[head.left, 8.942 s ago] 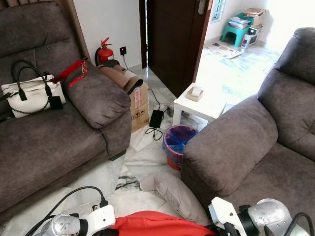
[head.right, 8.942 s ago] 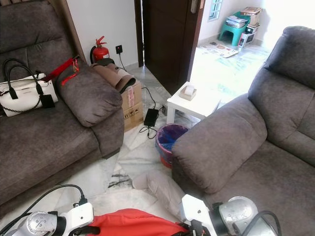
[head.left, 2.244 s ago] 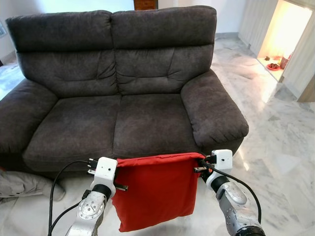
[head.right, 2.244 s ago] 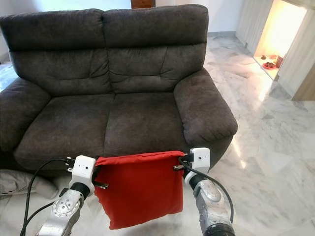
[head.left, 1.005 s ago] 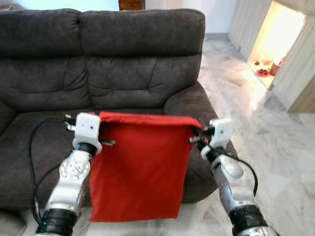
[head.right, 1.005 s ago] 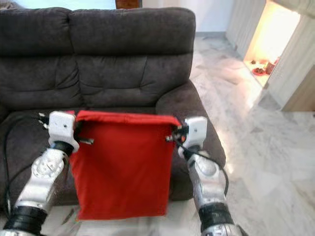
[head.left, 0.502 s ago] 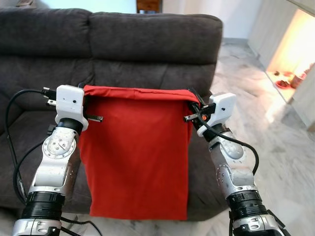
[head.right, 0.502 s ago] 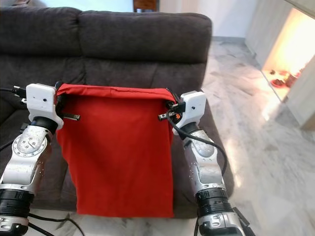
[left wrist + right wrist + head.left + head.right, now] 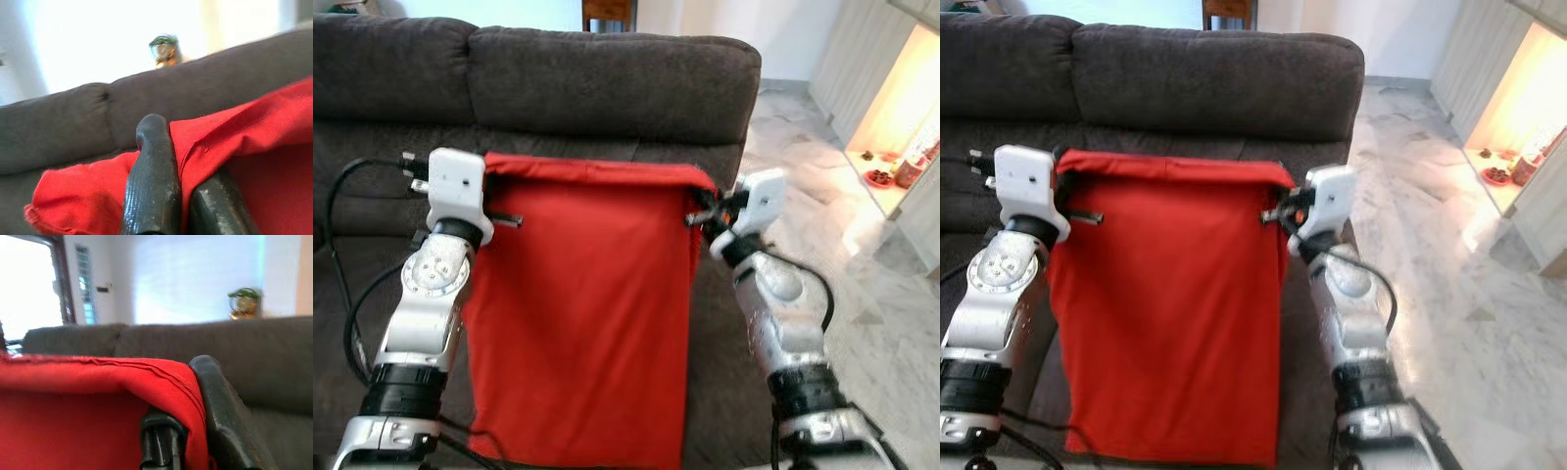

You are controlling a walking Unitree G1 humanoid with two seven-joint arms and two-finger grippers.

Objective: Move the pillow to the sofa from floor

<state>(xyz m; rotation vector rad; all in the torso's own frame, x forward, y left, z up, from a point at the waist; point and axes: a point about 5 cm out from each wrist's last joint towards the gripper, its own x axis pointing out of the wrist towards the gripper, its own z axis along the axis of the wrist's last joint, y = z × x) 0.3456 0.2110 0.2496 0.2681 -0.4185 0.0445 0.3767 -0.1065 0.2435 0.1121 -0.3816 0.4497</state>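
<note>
- Dark grey sofa (image 9: 607, 83) across the back of the scene, two back cushions side by side, seat partly hidden behind the hanging cloth.
- Pale marble floor (image 9: 1449, 255) to the right of the sofa, warm light falling on it from a lit recess at the far right.
- Red pillow (image 9: 582, 313) held up in the air in front of the sofa's back, hanging flat and limp like an empty cover, top edge stretched level between both arms, lower edge dangling low before the seat; not resting on the sofa.
- Silver arms raised on either side of the pillow, white wrist blocks just beside its top corners.
- Left hand (image 9: 181, 186) pressed together on the pillow's top left corner, red cloth pinched between the two black fingers (image 9: 151, 181).
- Right hand (image 9: 188, 431) likewise clamped on the top right corner, cloth folded over and nipped between its fingers (image 9: 220, 406).
- Small round green and amber ornament (image 9: 243, 301) standing behind the sofa's back, blurred.
- Small reddish things (image 9: 1498, 174) on the floor in the lit recess, too small to make out.
- No readable writing, brand or label anywhere.
</note>
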